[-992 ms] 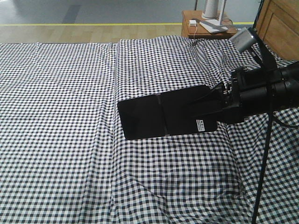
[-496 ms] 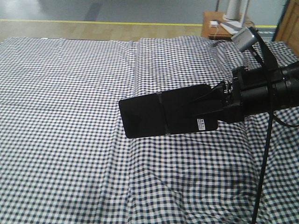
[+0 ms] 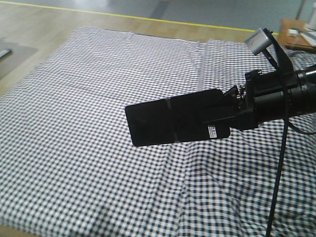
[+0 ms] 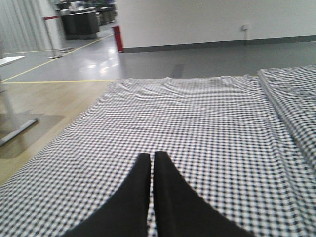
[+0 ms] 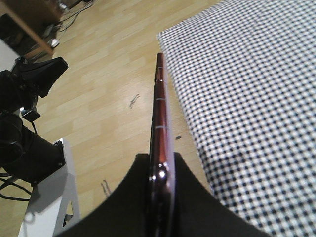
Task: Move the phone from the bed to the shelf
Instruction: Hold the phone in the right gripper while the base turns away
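Note:
The phone (image 3: 173,123), a thin glossy black folding slab with a small white sticker, hangs level in the air above the bed (image 3: 74,98) and its black-and-white check sheet. My right gripper (image 3: 217,116) is shut on the phone's right end. In the right wrist view the phone (image 5: 160,113) stands edge-on, pinkish, clamped between the right gripper (image 5: 160,163) fingers, out past the bed's edge (image 5: 237,98). My left gripper (image 4: 150,157) is shut with nothing in it, low over the sheet (image 4: 207,113). I cannot make out the shelf for certain.
A brown side table (image 3: 296,37) shows at the far right. Wood floor (image 5: 108,84) lies beside the bed, with the robot's black arm (image 5: 29,79) and white base (image 5: 49,197) over it. Pale wooden floor (image 5: 29,24) crosses the top left corner. A red post (image 4: 118,39) stands far off.
The front view has swung left: the bed and side table have slid to the right and more floor shows. The phone stays held in the right gripper at the same place in view.

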`<state>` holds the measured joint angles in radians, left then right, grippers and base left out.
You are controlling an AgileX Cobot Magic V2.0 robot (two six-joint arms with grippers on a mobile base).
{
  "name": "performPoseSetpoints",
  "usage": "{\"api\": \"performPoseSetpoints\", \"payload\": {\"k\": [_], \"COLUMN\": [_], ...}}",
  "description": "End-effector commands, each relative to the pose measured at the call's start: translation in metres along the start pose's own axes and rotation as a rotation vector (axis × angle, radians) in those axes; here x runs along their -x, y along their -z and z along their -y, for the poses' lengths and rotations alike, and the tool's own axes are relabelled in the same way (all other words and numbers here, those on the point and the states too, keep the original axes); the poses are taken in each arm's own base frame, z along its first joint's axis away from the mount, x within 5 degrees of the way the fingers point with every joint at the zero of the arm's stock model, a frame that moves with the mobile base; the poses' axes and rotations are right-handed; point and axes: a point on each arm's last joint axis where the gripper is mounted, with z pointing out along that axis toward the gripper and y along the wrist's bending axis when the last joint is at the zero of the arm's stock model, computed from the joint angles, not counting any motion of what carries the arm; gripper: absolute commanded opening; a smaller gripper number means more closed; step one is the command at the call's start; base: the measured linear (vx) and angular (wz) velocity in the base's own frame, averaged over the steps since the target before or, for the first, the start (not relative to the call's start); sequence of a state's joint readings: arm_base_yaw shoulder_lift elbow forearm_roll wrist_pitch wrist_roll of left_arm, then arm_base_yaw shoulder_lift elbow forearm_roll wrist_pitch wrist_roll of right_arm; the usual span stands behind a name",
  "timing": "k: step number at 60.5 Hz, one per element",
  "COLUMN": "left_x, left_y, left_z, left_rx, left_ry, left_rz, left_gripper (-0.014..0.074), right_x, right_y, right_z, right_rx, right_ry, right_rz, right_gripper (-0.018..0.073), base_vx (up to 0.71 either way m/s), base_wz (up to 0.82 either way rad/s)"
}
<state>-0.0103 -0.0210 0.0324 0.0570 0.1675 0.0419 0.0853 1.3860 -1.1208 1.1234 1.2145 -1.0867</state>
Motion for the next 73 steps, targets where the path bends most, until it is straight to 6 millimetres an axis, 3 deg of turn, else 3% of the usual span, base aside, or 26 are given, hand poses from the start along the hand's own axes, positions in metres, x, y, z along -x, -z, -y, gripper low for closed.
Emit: {"api": "performPoseSetpoints", "payload": {"k": [1, 73], "left_x": [0.0148, 0.0148], "left_y": [0.0024, 0.0024], "left_z": [-0.0010, -0.0010], "left_rx": [0.002, 0.002], "left_ry": [0.010, 0.010], "left_rz": [0.097, 0.097], "left_gripper": [0.0001, 0.0001], "right_x": [0.0126, 0.0126], "right_y": [0.0099, 0.0099], "right_z": [-0.0217, -0.0217], "right_rx": [0.093, 0.093], "right_ry": [0.027, 0.027], "right_rz": [0.068, 0.068], "right_gripper": [-0.0001, -0.0001], "base_vx": [-0.13, -0.16], "base_wz": [0.51, 0.61]}}
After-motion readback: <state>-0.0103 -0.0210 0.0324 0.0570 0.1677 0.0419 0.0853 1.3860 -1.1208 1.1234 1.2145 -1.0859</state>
